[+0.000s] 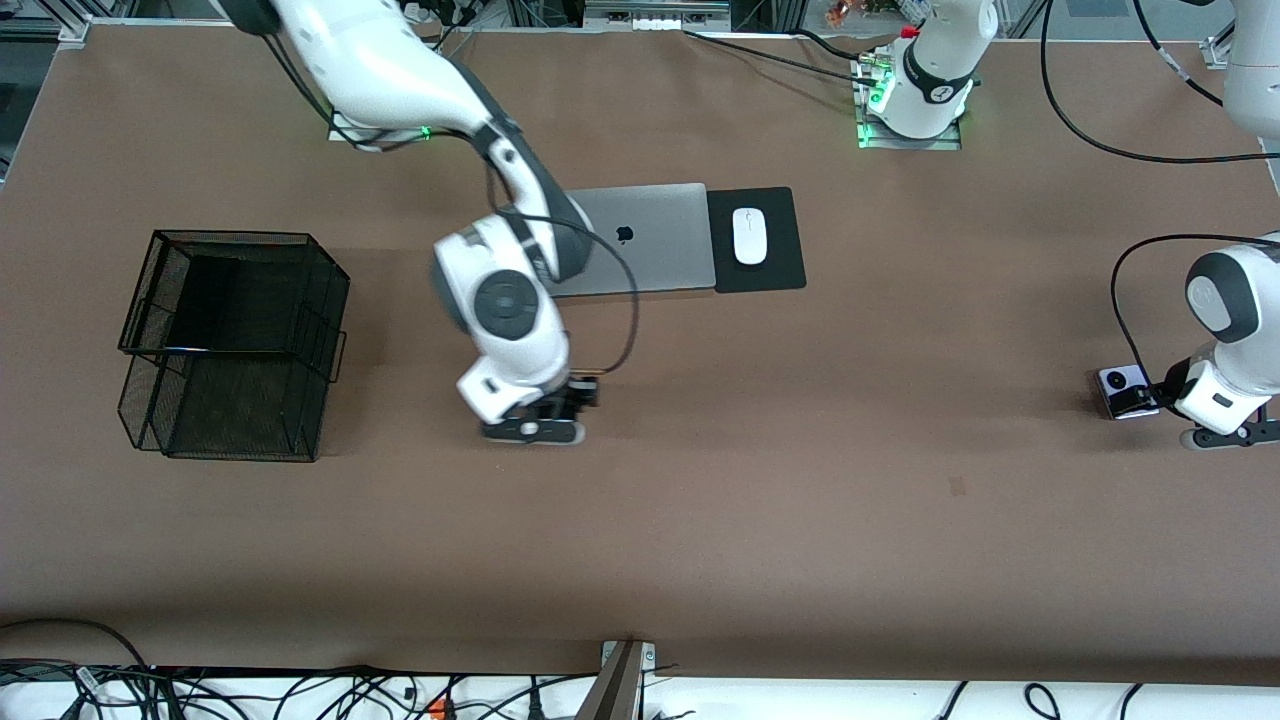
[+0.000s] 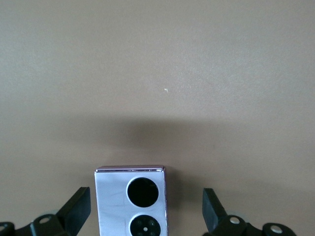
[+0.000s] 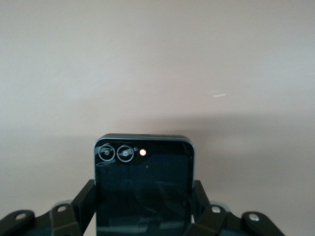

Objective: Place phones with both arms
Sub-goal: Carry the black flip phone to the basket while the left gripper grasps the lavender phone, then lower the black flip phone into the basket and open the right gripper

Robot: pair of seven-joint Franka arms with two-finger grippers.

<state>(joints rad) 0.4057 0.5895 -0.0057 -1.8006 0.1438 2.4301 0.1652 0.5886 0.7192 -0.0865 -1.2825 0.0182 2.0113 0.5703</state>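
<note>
black squarish flat phone [image 3: 143,189] sits clenched between the fingers [image 3: 84,204] of the right tool [image 1: 548,415], at the brown counter [image 1: 800,500] mid-span, nearer the front camera than the silver closed laptop [image 1: 650,240]. whether it rests on the surface or is just off it cannot be told. the grip catches the phone's two long edges with the camera end sticking out past the fingertips; looks square, not skewed.

lavender-white squarish phone with two black circles [image 2: 132,201] lies flat on the counter at the left arm's end. left tool [image 1: 1215,432] is released, fingers [image 2: 76,211] spread wide, one on each side of the phone, apart from both edges. it appears a bit off centre between them.

step in hand: probably right arm lifting its phone, left arm about to clench.

doing it well:
- right: raise straight up, slow, keep the phone level so it does not pivot in the thin edge grip.
- left: centre over the phone, get the pads low at the edges, then clench evenly, or the phone will slide.
- black wire mesh two-tier tray [image 1: 235,345] at the right arm's end may be the target; not certain.
</note>
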